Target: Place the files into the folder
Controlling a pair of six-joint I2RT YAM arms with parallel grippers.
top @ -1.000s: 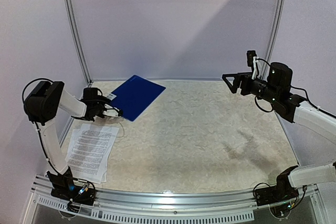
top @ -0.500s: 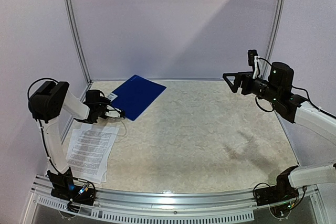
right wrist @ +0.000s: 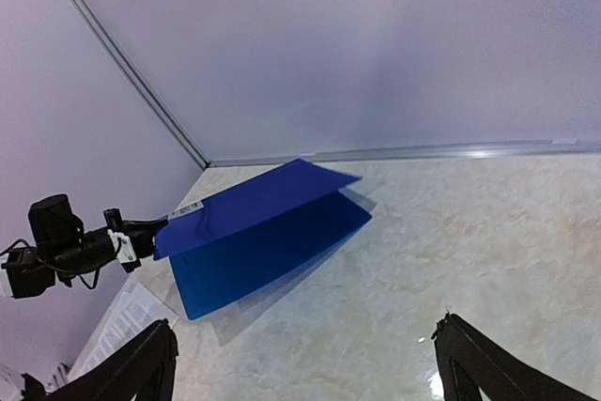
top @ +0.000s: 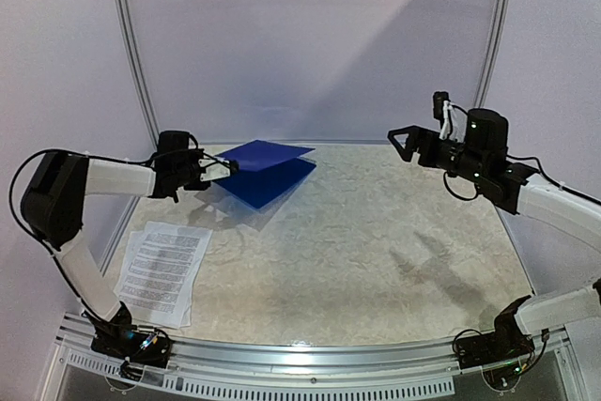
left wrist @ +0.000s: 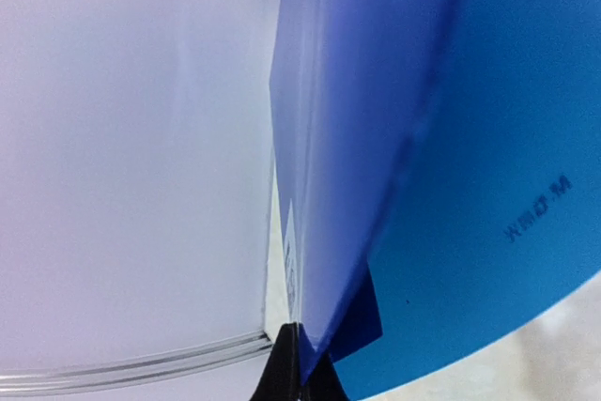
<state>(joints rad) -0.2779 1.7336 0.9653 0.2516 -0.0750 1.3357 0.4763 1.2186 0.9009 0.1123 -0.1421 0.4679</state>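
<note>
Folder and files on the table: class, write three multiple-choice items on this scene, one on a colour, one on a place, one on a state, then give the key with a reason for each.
1. The folder is: A red; B blue; C green.
2. The files lie: A inside the folder; B on top of the folder; C on the table, nearer the arm bases than the folder.
3. The folder's cover is: A lifted at one edge, pinched by the left gripper; B flat shut; C torn off.

Key:
1 B, both leaves show royal blue in every view.
2 C, the printed sheets lie bare on the table beside the left arm, apart from the folder.
3 A, the cover stands clear of the lower leaf, with the shut jaws on its edge.
</note>
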